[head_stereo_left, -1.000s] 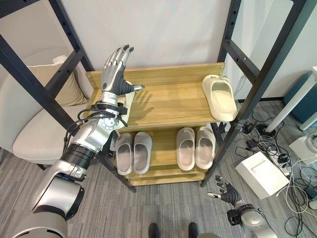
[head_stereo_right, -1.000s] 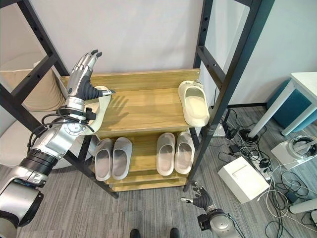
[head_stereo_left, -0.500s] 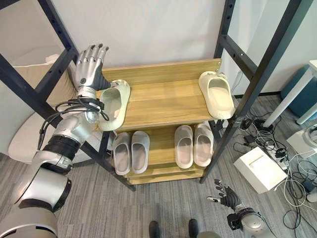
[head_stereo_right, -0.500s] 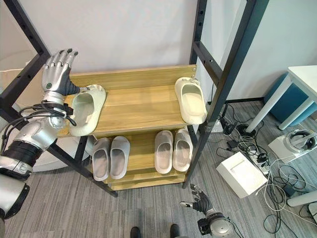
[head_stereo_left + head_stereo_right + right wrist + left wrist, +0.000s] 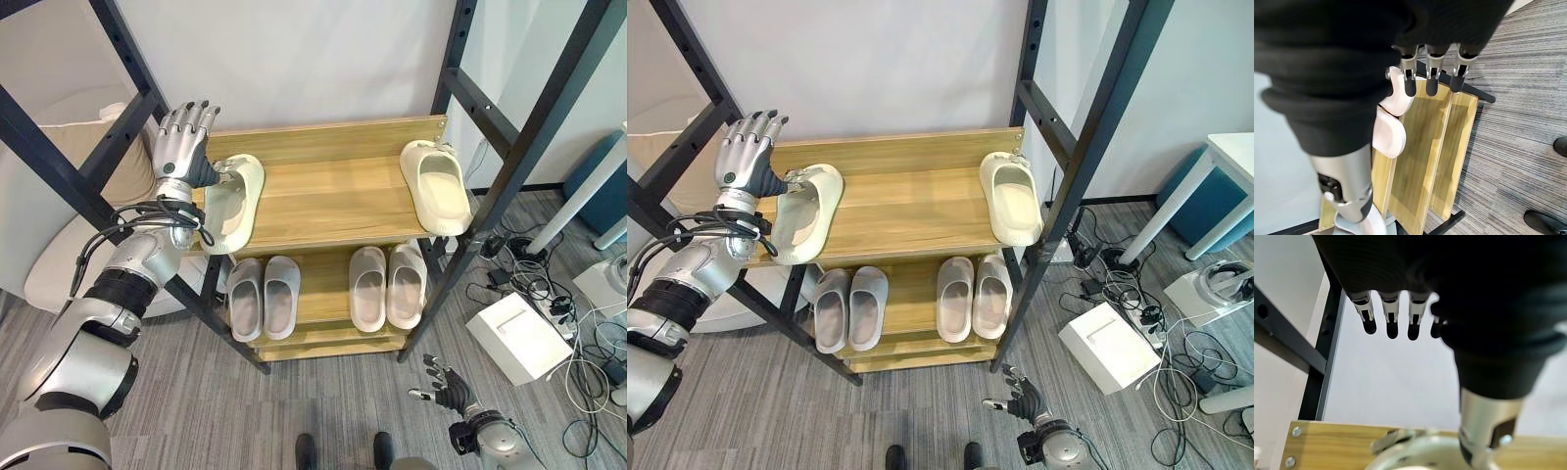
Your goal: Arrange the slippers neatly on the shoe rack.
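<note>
Your left hand (image 5: 182,145) is up at the left end of the shoe rack's (image 5: 333,147) top shelf, fingers straight and spread, released, grasping nothing. The left cream slipper (image 5: 229,202) lies just beside it on the shelf, toe near the thumb, heel hanging over the front edge, angled slightly; in the left wrist view the thumb sits right over the slipper's rim, contact can't be told. The right cream slipper (image 5: 437,186) lies at the far right end of the same shelf, well apart from the first, heel also past the front edge. On the lower shelf you see two grey pairs (image 5: 263,297) (image 5: 386,287) side by side. Your right hand (image 5: 446,384) hangs low near the floor, fingers loosely spread, empty. A cushion (image 5: 98,162) sits left of the rack, a white box (image 5: 517,338) on the floor to the right
</note>
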Controlling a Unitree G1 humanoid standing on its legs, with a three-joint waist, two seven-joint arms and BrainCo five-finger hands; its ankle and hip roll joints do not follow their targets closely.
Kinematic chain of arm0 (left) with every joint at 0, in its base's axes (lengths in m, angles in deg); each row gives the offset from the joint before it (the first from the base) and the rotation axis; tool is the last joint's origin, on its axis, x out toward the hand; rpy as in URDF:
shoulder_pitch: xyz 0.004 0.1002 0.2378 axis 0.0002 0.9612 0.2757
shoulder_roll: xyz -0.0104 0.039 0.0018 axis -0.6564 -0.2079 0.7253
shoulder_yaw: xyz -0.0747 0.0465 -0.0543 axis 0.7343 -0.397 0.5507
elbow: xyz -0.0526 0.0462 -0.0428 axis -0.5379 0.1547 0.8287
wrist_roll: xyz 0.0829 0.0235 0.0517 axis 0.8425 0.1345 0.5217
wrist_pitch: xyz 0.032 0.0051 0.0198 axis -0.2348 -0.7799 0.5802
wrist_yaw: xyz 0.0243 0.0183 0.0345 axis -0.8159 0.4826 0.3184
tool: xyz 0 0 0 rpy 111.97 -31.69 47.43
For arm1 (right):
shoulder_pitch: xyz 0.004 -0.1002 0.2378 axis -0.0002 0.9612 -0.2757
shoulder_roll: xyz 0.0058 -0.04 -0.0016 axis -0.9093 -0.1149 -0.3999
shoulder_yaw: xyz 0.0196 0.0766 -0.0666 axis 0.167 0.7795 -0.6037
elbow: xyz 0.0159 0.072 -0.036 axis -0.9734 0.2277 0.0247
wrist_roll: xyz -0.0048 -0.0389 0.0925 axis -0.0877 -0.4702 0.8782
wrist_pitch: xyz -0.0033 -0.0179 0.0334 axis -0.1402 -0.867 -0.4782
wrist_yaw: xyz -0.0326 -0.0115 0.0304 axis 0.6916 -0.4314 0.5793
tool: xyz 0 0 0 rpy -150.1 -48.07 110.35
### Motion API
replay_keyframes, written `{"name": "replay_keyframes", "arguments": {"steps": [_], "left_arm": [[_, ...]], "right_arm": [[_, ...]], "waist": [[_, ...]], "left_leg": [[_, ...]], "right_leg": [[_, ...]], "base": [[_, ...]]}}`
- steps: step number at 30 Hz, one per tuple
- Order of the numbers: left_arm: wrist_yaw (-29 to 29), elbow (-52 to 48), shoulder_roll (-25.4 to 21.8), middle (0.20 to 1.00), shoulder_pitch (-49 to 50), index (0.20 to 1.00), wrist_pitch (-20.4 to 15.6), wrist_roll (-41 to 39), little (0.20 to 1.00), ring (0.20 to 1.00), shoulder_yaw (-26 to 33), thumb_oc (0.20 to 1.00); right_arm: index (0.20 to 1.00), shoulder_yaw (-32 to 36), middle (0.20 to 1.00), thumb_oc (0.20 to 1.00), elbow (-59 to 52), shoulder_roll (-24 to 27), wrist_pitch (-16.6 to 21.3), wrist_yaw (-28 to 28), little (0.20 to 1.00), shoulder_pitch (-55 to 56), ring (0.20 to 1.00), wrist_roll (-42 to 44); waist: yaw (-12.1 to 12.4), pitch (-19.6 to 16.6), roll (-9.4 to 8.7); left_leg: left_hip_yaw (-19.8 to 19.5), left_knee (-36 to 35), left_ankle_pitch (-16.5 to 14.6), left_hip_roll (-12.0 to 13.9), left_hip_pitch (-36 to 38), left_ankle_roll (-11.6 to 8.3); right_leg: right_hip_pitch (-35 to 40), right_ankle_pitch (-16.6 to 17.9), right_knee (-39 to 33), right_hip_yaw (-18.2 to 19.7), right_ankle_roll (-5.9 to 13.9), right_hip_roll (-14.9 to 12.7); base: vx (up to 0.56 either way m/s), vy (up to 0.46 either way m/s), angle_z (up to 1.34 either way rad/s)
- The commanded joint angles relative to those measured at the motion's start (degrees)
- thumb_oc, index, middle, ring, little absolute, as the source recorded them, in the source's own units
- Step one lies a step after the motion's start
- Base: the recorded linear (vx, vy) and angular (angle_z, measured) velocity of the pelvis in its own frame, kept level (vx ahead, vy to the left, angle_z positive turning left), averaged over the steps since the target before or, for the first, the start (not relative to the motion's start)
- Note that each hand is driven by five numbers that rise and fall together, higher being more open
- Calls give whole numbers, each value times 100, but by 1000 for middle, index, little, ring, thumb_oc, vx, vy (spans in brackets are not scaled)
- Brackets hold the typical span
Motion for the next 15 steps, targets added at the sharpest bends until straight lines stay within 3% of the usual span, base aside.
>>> {"name": "replay_keyframes", "arguments": {"steps": [1,6,7,8,9,10,15], "left_arm": [[23,804,-55,1000,-1073,1000,113,265,1000,1000,-111,1000],[238,1756,-37,1000,-1508,1000,169,221,1000,1000,-571,1000],[277,1872,-32,909,-1553,909,167,192,909,909,-609,909],[275,1879,-29,589,-1561,589,165,190,589,589,-615,589],[296,1996,-50,492,-1623,492,171,170,492,492,-656,492],[372,2165,-46,200,-1722,200,146,108,200,200,-745,200],[525,2445,-145,200,-1883,200,75,-166,200,200,-801,200]], "right_arm": [[1000,-78,1000,1000,-371,211,354,17,1000,-142,1000,105],[1000,-26,1000,1000,-457,298,402,27,1000,-92,1000,253],[1000,-17,1000,1000,-464,308,405,27,1000,-80,1000,271],[1000,-15,1000,1000,-465,306,404,27,1000,-79,1000,271],[1000,7,1000,1000,-478,312,406,18,1000,-59,1000,307],[1000,30,1000,1000,-496,308,407,1,1000,-33,1000,391],[1000,41,1000,1000,-529,290,407,-11,1000,-11,1000,458]], "waist": [[-7,142,-132],[-143,216,-143],[-154,225,-147],[-150,226,-149],[-173,232,-151],[-211,244,-153],[-270,304,-173]], "left_leg": [[339,-5,-366,115,537,-308],[453,-5,-373,139,513,-287],[466,-5,-375,142,511,-285],[468,-5,-375,142,511,-285],[486,-5,-375,145,506,-284],[508,-5,-375,148,491,-283],[586,-5,-362,164,428,-284]], "right_leg": [[162,-205,13,-83,696,-276],[38,-154,29,38,723,-266],[28,-150,32,52,726,-266],[27,-150,32,54,726,-266],[13,-146,30,66,729,-265],[-18,-136,32,86,733,-265],[-148,-88,39,169,749,-257]], "base": [[-23,8,-4],[-9,17,-10],[-4,16,-15],[1,14,-8],[-2,18,-4],[-2,18,-3],[-13,18,-9]]}}
